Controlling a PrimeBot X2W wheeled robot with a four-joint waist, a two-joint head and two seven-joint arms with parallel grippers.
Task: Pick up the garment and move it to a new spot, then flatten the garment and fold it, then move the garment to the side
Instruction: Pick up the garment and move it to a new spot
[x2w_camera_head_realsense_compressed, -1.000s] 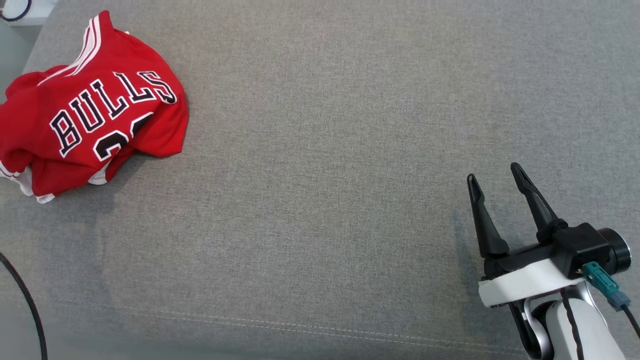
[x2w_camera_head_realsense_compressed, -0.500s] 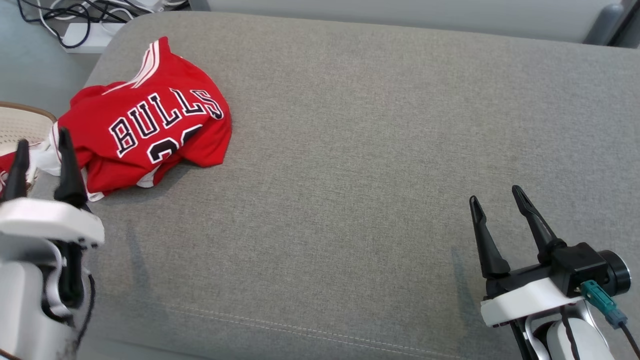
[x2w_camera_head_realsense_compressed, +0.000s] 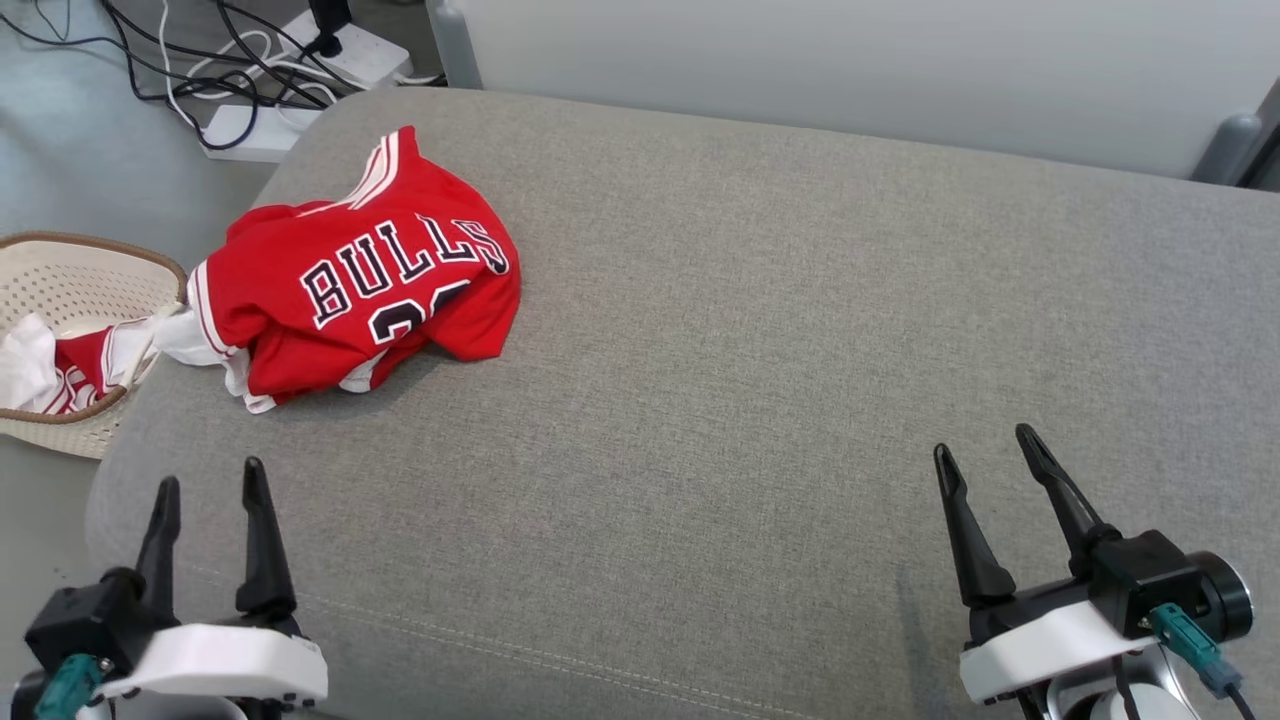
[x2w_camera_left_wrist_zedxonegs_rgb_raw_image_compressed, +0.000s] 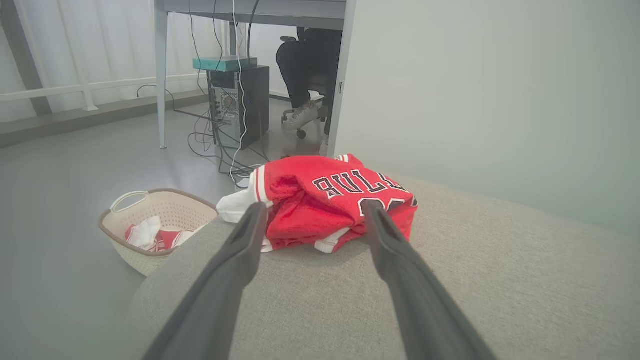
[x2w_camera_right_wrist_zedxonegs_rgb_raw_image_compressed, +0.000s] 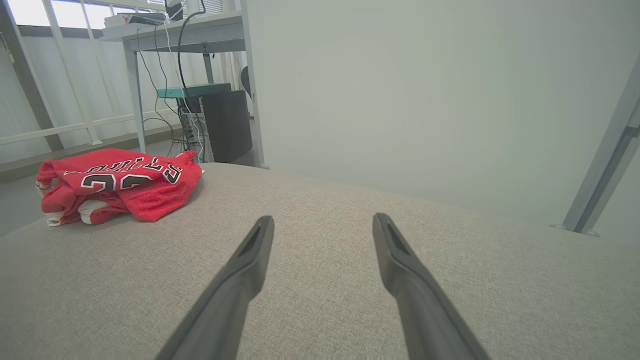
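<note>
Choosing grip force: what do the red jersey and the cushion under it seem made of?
Red jersey: probably synthetic mesh knit, matte; pitted texture, soft crumpled folds.
Grey cushion: apparently woven upholstery fabric, matte; visible weave, stitched seam along its near edge.

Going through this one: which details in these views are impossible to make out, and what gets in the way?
1. The number on the crumpled red mesh jersey: in the head view, its lower part is tucked under a fold.
2. The red-and-white clothes in the cream perforated basket: in the head view they are bunched up and cut off by the left edge, so their kind is unclear.
3. Everything above the person's legs: in the left wrist view, the desktop hides it.
</note>
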